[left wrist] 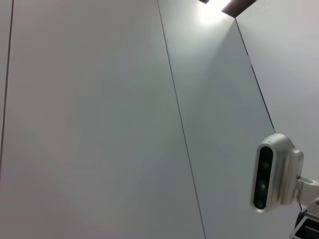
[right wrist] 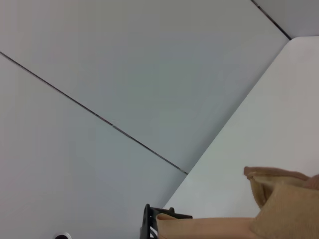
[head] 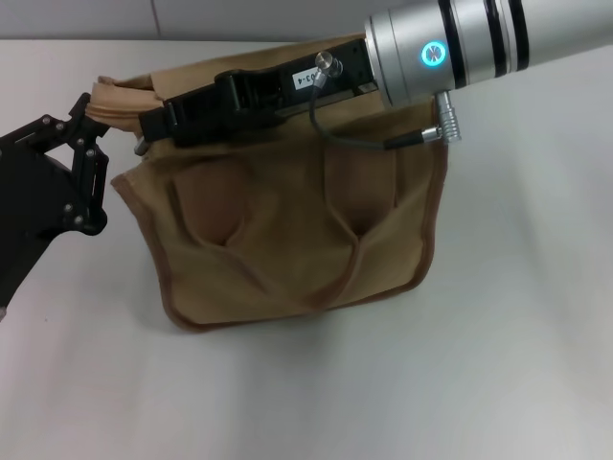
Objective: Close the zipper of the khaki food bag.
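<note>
The khaki food bag (head: pixel 287 230) stands on the white table in the middle of the head view, front pocket and a strap handle facing me. My right gripper (head: pixel 153 125) reaches from the upper right across the bag's top to its left end, part open there at the zipper's small silver pull tab (head: pixel 141 147). The arm hides the zipper line. My left gripper (head: pixel 88 113) is at the bag's top left corner, shut on the tan fabric there. The right wrist view shows bag fabric (right wrist: pixel 279 209) and a black finger (right wrist: pixel 149 224).
White table (head: pixel 517 335) lies around the bag, with a grey wall behind. The right arm's silver tube (head: pixel 460 43) and its cable (head: pixel 383 144) hang over the bag's right top. The left wrist view shows wall panels and a mounted camera (left wrist: pixel 274 172).
</note>
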